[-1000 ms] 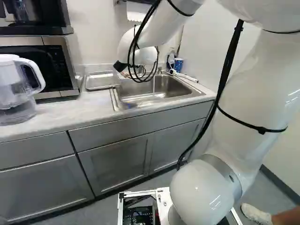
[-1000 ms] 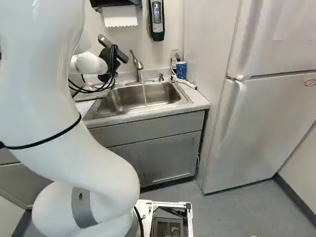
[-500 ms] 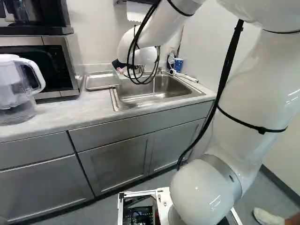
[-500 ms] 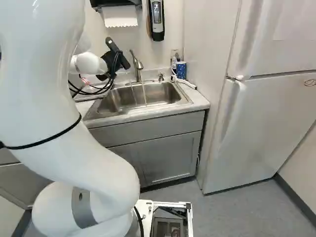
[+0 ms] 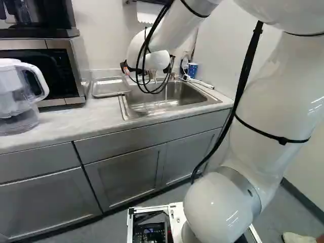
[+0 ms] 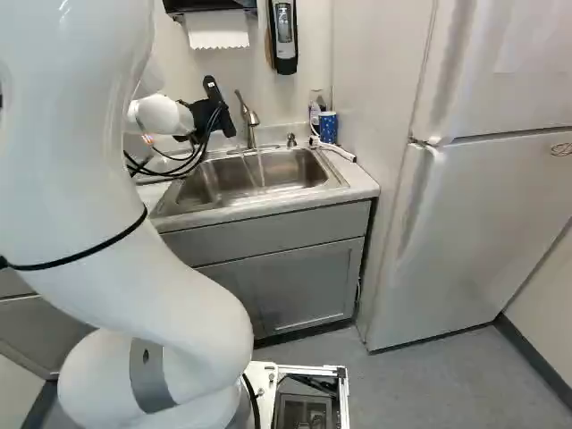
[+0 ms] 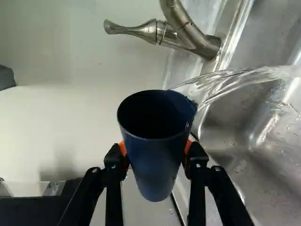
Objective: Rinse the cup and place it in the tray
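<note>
My arm (image 6: pixel 183 290) reaches forward from its base, up and over to the sink (image 6: pixel 286 170), with the wrist (image 6: pixel 161 115) above the sink's left end and its cables looping down. The gripper (image 6: pixel 204 121) is near the faucet (image 6: pixel 251 121) at the back of the sink. I've got the cup (image 7: pixel 157 165) gripped between the orange pads (image 7: pixel 187 147), held off the sink.

The sink is set into the counter (image 5: pixel 66 126), and water runs into it. Left of it lies the tray (image 5: pixel 109 87); further left are a microwave (image 5: pixel 50 68) and a pitcher (image 5: pixel 20 96). A patterned cup (image 6: pixel 328 127) stands by the sink's back right corner. The fridge (image 6: pixel 492 223) is right of the sink, and paper towels (image 6: pixel 217 29) and a dispenser (image 6: pixel 284 36) hang above it.

Only my wrist view shows me the held cup, with strands of water (image 7: pixel 211 89) joining its rim on the side towards the sink. The left base view alone gives me the tray, microwave and pitcher; the fridge appears only in the right base view.
</note>
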Controlling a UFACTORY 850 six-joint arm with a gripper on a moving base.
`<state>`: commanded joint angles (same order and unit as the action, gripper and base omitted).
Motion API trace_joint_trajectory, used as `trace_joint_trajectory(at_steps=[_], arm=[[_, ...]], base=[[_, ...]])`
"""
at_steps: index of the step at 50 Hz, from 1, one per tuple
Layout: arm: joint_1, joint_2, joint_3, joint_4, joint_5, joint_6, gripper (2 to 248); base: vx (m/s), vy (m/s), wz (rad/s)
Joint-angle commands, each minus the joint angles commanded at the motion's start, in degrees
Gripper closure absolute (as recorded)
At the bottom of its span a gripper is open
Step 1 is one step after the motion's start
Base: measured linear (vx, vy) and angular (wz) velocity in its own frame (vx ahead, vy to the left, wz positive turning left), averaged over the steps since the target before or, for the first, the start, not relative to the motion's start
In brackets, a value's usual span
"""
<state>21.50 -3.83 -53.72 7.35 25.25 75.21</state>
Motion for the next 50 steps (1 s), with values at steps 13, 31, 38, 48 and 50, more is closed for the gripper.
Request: trace_joint_trajectory(at_steps=[13,31,38,48,50], arm=[[0.0,0.0,0.0,0.0,0.0,7.8,125],[0.0,0.0,0.0,0.0,0.0,18.6,125],[0.0,0.0,0.0,0.0,0.0,22.8,125],[0.0,0.0,0.0,0.0,0.0,28.9,125],[0.0,0.0,0.0,0.0,0.0,30.1,125]], base=[[0.0,0.0,0.0],[0.0,0.0,0.0],[0.0,0.0,0.0],[0.0,0.0,0.0],[0.0,0.0,0.0]])
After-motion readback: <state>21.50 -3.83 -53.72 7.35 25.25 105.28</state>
